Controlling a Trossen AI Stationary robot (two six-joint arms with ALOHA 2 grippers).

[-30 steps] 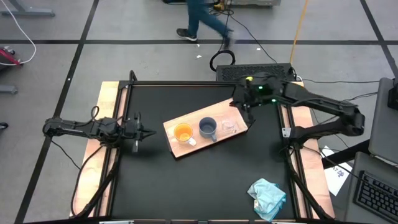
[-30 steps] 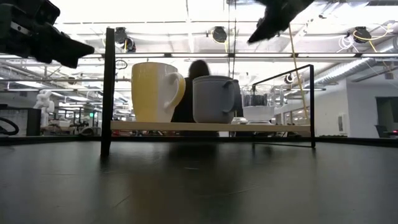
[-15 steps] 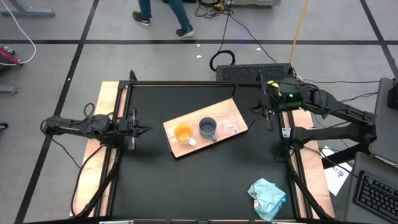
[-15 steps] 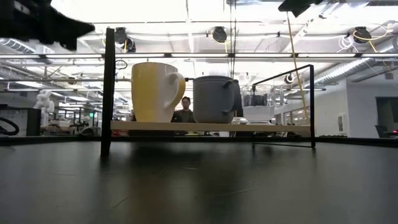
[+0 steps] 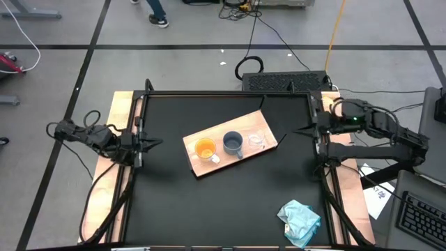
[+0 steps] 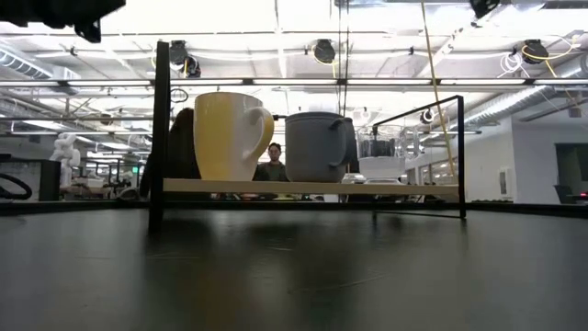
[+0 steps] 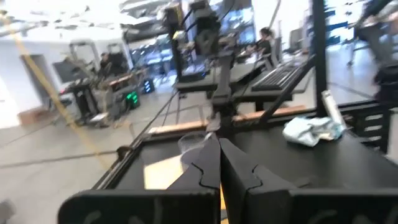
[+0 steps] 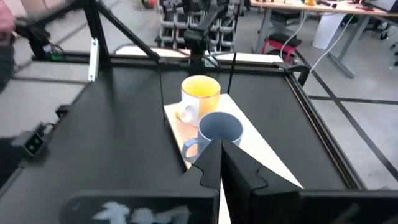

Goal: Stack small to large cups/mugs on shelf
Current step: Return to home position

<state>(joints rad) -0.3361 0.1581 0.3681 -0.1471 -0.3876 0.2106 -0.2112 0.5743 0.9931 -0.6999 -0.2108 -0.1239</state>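
Note:
A light-wood board (image 5: 240, 155) lies slantwise mid-table. On it stand, in a row, a yellow mug (image 5: 205, 148) with a white handle, a blue-grey mug (image 5: 233, 143) and a clear glass cup (image 5: 257, 139), each on its base. The low view shows them side by side: mug (image 6: 230, 136), grey mug (image 6: 317, 145), glass (image 6: 381, 156). My left gripper (image 5: 157, 143) is shut and empty at the table's left edge, pointing at the board. My right gripper (image 5: 294, 132) is shut and empty at the right edge; its wrist view shows both mugs (image 8: 219, 132) ahead of it.
A crumpled pale teal cloth (image 5: 301, 219) lies at the table's near right corner. A black frame (image 6: 160, 129) rims the table. A keyboard (image 5: 286, 81) sits beyond the right edge. People move about in the room behind.
My right gripper has drawn back from over the board's far right end toward the table's right edge. My left gripper has drawn back toward the left edge. In the low view both have gone up nearly out of the picture. The cups and the board have stayed still.

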